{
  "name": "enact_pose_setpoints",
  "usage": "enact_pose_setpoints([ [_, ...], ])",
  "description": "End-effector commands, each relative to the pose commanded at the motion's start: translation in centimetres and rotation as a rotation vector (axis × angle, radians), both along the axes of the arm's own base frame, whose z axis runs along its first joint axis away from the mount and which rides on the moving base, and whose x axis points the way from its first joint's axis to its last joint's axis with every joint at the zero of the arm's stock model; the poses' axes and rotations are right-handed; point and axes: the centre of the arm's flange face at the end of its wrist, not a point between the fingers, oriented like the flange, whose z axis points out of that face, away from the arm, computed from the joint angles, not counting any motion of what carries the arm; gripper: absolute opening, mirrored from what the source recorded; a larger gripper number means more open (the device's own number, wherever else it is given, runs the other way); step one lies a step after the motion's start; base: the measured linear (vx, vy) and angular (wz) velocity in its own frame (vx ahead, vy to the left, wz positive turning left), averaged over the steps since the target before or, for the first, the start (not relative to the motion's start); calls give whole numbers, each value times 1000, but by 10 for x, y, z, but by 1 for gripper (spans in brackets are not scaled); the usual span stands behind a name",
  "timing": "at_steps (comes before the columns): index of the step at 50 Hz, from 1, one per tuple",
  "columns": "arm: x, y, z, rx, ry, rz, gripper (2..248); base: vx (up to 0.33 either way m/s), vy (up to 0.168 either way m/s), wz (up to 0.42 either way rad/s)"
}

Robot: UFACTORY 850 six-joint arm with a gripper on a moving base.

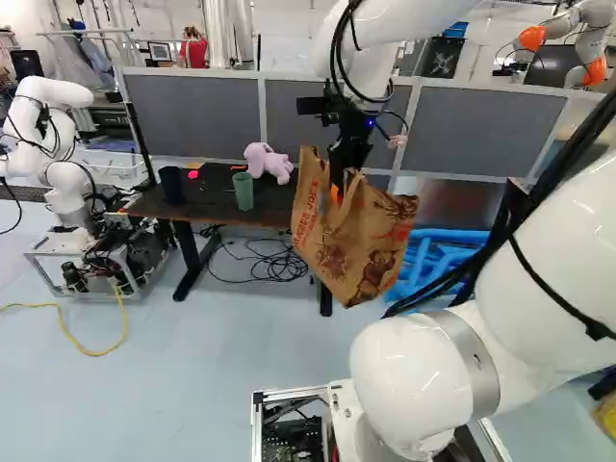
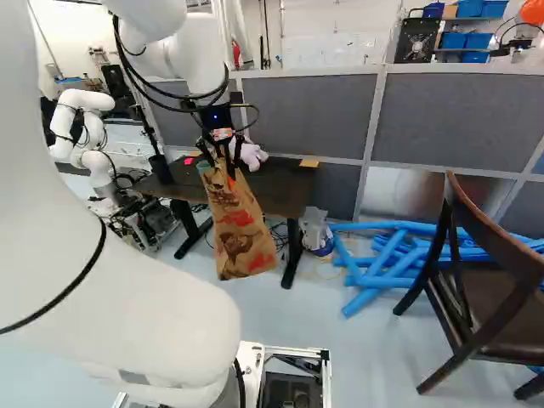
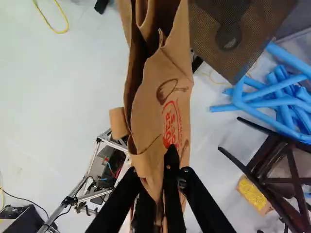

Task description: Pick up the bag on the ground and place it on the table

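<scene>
Near the middle of the left base view, my gripper (image 1: 337, 181) is closed on the top of the brown paper bag (image 1: 354, 241), which hangs tilted in the air. The right base view has the bag (image 2: 241, 234) hanging from the gripper, across the near edge of the dark table (image 2: 285, 189). Seen in the wrist view, the gripper (image 3: 159, 196) pinches the folded paper between its fingers, and the bag (image 3: 163, 97) stretches out ahead of them. In the left base view the bag covers the right part of the table (image 1: 214, 214).
On the table stand a pink plush toy (image 1: 269, 162), a green cup (image 1: 243, 192) and a dark cup (image 1: 171, 184). Grey partitions (image 2: 459, 123) rise behind. Blue tubes (image 2: 382, 259) and a dark chair (image 2: 476, 285) are to the right. Another robot (image 1: 58, 144) stands left of the table.
</scene>
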Motion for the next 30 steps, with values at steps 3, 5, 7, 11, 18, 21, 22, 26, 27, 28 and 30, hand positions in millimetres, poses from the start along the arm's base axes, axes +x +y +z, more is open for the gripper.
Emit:
enact_pose_setpoints([
  [3,0,0,0,0,0,0,21,222,10,1],
  [5,0,0,0,0,0,0,21,213,5,6],
  [7,0,0,0,0,0,0,21,217,4,-10],
  [11,0,0,0,0,0,0,21,216,7,-8],
  [18,0,0,0,0,0,0,21,195,6,-4],
  [21,0,0,0,0,0,0,21,188,5,6],
  [22,0,0,0,0,0,0,21,203,2,-2],
  [26,0,0,0,0,0,0,21,163,0,-6],
  [27,0,0,0,0,0,0,21,187,2,-4],
  [28,0,0,0,0,0,0,21,171,2,-4],
  [30,0,0,0,0,0,0,21,167,7,-3],
])
